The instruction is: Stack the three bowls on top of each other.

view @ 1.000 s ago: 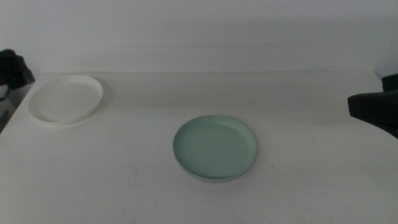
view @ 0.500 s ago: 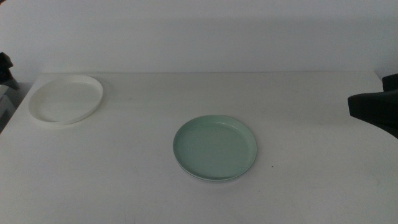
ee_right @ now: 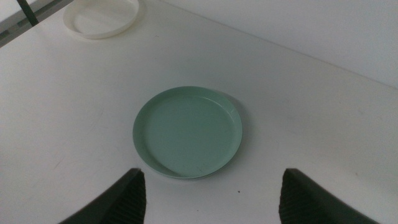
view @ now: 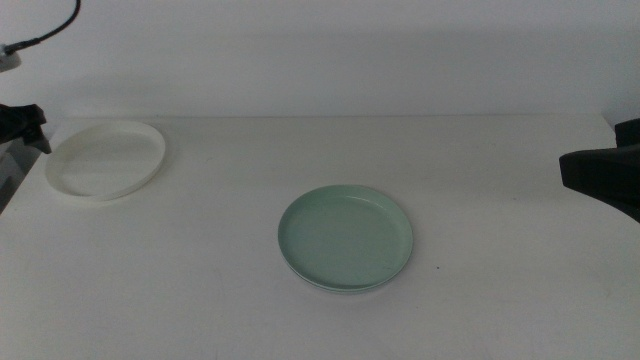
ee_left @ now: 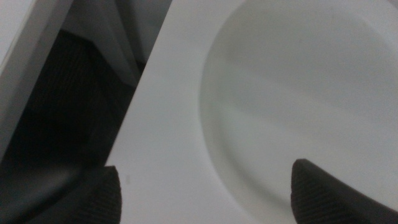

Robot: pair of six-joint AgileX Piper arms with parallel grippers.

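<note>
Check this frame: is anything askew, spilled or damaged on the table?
Nothing spilled or damaged. The mint green bowl sits flat on a paler dish whose rim peeks out beneath. The white bowl lies flat near the table's far left corner.

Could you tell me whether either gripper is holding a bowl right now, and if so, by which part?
Nothing is held. The left gripper hangs open over the white bowl; the right gripper waits open, short of the mint green bowl.

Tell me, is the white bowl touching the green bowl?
Apart. The middle view shows the white bowl at the table's far left corner and the green bowl near the centre, with bare table between them.
</note>
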